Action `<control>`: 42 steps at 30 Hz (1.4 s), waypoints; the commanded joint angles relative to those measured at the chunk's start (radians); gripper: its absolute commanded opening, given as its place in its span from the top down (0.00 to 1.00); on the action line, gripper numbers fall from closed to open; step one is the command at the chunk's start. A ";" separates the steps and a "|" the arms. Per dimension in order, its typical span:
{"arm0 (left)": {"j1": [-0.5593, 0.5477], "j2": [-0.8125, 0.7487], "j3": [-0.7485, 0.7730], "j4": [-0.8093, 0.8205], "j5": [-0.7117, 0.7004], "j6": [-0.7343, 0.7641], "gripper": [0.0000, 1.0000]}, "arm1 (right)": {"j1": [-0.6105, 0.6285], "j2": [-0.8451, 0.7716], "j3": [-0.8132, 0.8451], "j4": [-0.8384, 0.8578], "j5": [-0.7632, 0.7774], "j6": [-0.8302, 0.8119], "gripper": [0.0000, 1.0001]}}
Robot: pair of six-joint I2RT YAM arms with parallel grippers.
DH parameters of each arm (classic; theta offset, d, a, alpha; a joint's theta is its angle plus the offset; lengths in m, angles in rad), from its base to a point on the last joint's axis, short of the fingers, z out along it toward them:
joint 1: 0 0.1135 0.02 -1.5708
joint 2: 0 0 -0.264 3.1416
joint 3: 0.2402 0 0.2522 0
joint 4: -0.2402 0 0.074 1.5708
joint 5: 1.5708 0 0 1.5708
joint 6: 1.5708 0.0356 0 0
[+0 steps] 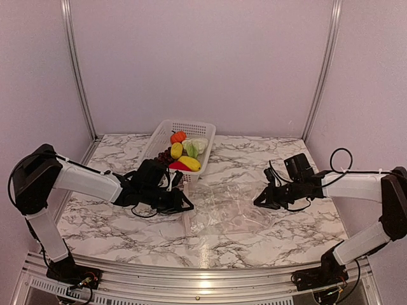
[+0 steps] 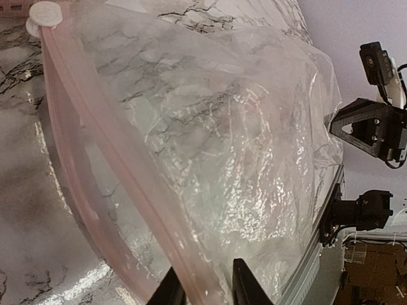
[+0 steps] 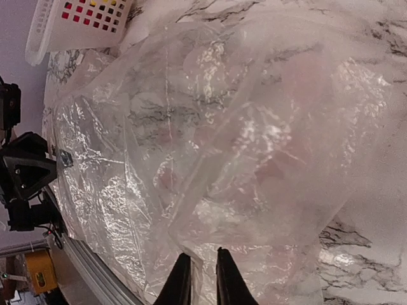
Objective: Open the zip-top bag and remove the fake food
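1. The bag (image 1: 232, 206) lies crumpled on the marble table (image 1: 127, 235), near the middle and between the two arms.
2. The left gripper (image 1: 186, 204) is low at the bag's left edge. The right gripper (image 1: 259, 202) is low at its right edge.
3. In the left wrist view, the left gripper (image 2: 205, 286) has its fingers (image 2: 173, 289) close together. The pinkish zip strip (image 2: 95, 127) runs between them, and it looks pinched there.
4. From the fingers the strip runs away to a white round tab (image 2: 44, 14) at its other end. The clear plastic of the bag (image 2: 222, 127) billows up beside the strip, and the marble shows through it.
5. In the right wrist view, the right gripper (image 3: 199, 283) has its fingers (image 3: 226, 279) set narrow. A fold of the bag (image 3: 222, 140) is caught between them.
6. The fake food (image 1: 183, 152) lies outside the bag, in the white basket (image 1: 162, 130). The basket stands just beyond the bag's far left corner.
7. In the basket, the orange fruit (image 1: 179, 136) lies farthest, with the cabbage (image 1: 197, 146) to its right.
8. The grapes (image 1: 166, 154) sit on the left side of the basket.
9. One yellow piece (image 1: 177, 150) lies mid-basket, and a second yellow piece (image 1: 190, 163) is nearer, next to the red piece (image 1: 178, 166).
10. A corner of the basket (image 3: 44, 25) shows in the right wrist view, past the far end of the bag.
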 commanded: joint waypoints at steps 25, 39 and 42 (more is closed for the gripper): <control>-0.003 0.221 0.114 -0.102 -0.064 0.000 0.75 | -0.176 -0.021 -0.109 -0.097 0.082 -0.132 0.97; 0.017 -0.216 0.231 -0.527 -0.309 0.188 0.01 | -0.193 -0.302 0.151 -0.335 0.202 -0.203 0.25; 0.077 -0.310 0.280 -0.593 -0.346 0.195 0.01 | -0.194 -0.327 0.242 -0.339 0.198 -0.220 0.20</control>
